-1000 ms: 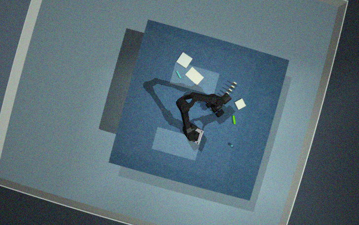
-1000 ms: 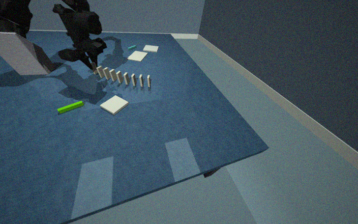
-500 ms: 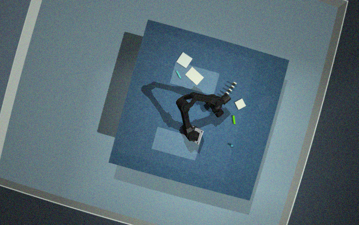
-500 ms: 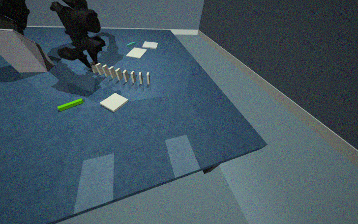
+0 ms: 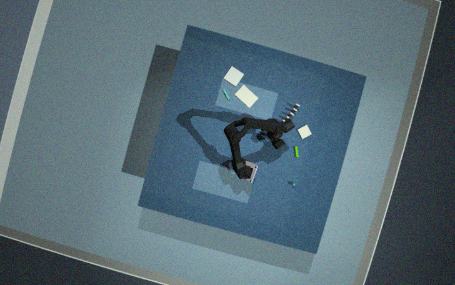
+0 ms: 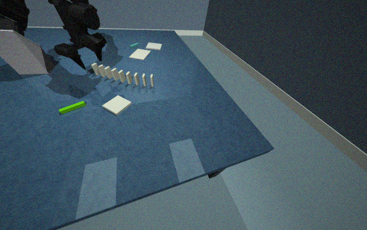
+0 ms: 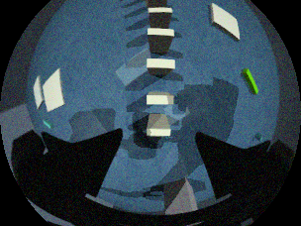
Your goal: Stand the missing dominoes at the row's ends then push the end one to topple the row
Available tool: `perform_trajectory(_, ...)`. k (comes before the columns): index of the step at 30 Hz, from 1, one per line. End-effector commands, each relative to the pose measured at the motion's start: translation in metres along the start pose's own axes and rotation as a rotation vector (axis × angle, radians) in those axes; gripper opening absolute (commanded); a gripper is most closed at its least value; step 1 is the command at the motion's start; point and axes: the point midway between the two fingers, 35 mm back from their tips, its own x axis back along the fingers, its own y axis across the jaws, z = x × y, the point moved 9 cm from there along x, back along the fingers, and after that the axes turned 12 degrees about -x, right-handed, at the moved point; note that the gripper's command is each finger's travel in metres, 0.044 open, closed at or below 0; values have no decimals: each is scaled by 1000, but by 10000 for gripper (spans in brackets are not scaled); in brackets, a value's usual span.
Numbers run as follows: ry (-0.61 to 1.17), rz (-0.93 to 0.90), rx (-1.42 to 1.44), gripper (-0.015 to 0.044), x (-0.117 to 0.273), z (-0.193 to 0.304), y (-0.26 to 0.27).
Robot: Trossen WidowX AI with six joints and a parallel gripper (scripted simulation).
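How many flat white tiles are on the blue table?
3. One tile lies near the green bar. The larger tile and a smaller tile lie close together near the teal stick. The arm might hide others.

The arm (image 5: 237, 147) (image 6: 78, 16) is black, with chunky, angular links.

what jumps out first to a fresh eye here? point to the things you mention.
The row of pale dominoes (image 6: 121, 76) (image 7: 160, 63), all upright, running away from the arm. Then the black gripper (image 6: 93, 64) (image 7: 160, 135), wide open at the row's near end, fingers either side of the last domino (image 7: 159, 132). After that, the bright green bar (image 5: 296, 151) (image 6: 72, 107) (image 7: 250, 81) lying near a pale square tile (image 5: 304, 131) (image 6: 117, 105) (image 7: 225, 21).
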Motion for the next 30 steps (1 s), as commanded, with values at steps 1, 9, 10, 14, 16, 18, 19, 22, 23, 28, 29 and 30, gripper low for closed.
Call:
perform_trajectory(1,-35,-4,16,440,54,-6,2)
perform_trajectory(9,-28,-7,20,440,113,3,-1)
perform_trajectory(10,-28,-7,20,440,113,3,-1)
perform_trajectory(14,-29,-4,277,335,102,8,-2)
perform_trajectory(16,-29,-1,487,282,93,12,-2)
perform_trajectory(18,-29,1,697,230,84,17,-3)
perform_trajectory(19,-29,3,802,204,80,19,-4)
perform_trajectory(22,-29,6,1116,125,67,26,-6)
perform_trajectory(23,-28,7,1221,99,63,29,-6)
perform_trajectory(28,-28,10,1584,0,49,39,-9)
perform_trajectory(29,-28,10,1584,0,49,39,-9)
perform_trajectory(30,-28,10,1584,0,49,39,-9)
